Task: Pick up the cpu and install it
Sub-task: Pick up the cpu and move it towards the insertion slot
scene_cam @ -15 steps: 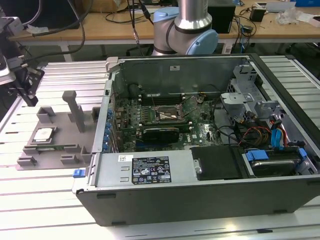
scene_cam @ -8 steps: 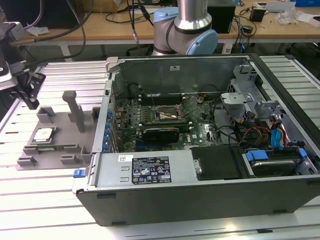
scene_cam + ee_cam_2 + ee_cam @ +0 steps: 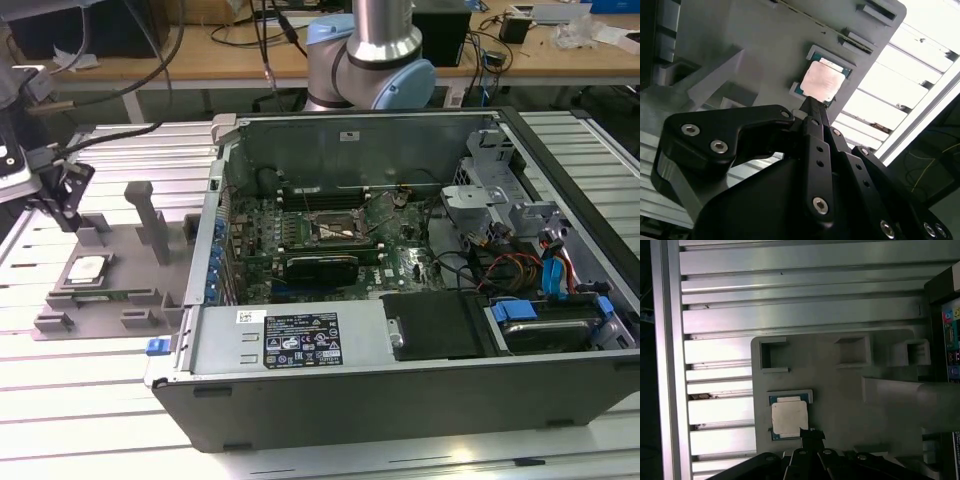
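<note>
The cpu is a small square chip with a silver top. It lies flat in a recess of the grey plastic fixture at the exterior view's left. My gripper hangs a little above and behind it, its black fingers pressed together and holding nothing. In both wrist views the cpu sits just beyond the closed fingertips, apart from them. The motherboard socket lies open inside the computer case.
The fixture carries upright blocks between the cpu and the case wall. The case stands open on a ribbed aluminium table, with cables and drive bays at the exterior view's right. The arm's base rises behind the case.
</note>
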Controlling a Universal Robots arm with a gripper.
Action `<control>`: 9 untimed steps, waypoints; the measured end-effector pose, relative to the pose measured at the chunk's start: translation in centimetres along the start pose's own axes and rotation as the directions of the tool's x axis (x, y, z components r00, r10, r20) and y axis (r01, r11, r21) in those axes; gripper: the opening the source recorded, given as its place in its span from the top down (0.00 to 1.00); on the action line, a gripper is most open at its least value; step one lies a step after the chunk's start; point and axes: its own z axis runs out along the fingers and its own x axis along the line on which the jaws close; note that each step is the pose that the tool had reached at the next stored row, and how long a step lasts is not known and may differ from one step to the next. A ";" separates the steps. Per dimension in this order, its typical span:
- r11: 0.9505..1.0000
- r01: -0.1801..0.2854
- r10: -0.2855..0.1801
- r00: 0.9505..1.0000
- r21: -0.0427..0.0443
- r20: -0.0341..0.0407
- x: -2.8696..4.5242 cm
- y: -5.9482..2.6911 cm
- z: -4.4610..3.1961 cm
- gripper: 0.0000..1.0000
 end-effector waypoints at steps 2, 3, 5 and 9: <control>1.000 0.000 0.000 1.000 0.000 0.000 0.15 -0.03 0.46 0.89; 1.000 0.000 0.000 1.000 0.000 0.000 0.20 -0.04 0.62 0.89; 1.000 0.000 0.000 1.000 0.000 0.000 0.28 -0.05 0.80 0.89; 1.000 0.000 0.000 1.000 0.000 0.000 0.56 -0.08 1.20 0.89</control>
